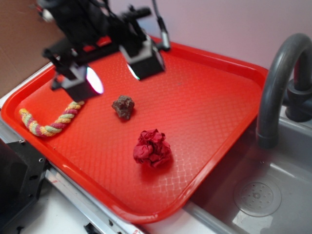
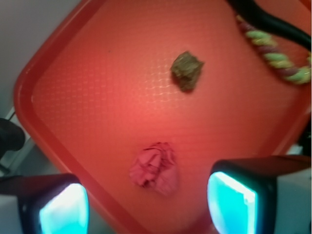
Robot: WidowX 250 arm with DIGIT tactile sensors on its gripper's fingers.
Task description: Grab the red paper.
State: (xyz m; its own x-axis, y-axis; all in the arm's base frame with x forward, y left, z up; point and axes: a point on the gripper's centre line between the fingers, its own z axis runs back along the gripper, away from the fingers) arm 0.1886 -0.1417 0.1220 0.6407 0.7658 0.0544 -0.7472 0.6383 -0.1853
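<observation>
The red paper (image 1: 152, 148) is a crumpled crimson ball lying on the red tray (image 1: 209, 97), toward its front edge. My gripper (image 1: 116, 74) hangs high above the tray's back left part, open, with nothing between its fingers. In the wrist view the red paper (image 2: 155, 168) shows far below, between the two glowing pads (image 2: 231, 201), nearer the lower frame edge. A small brown lump (image 1: 123, 106) lies between the gripper and the paper, and the same brown lump (image 2: 186, 70) appears higher in the wrist view.
A striped rope toy (image 1: 48, 123) lies at the tray's left edge; the rope toy (image 2: 280, 58) sits top right in the wrist view. A grey faucet (image 1: 280, 83) arches over a sink (image 1: 253, 195) right of the tray. A black frame (image 1: 19, 185) stands at the front left.
</observation>
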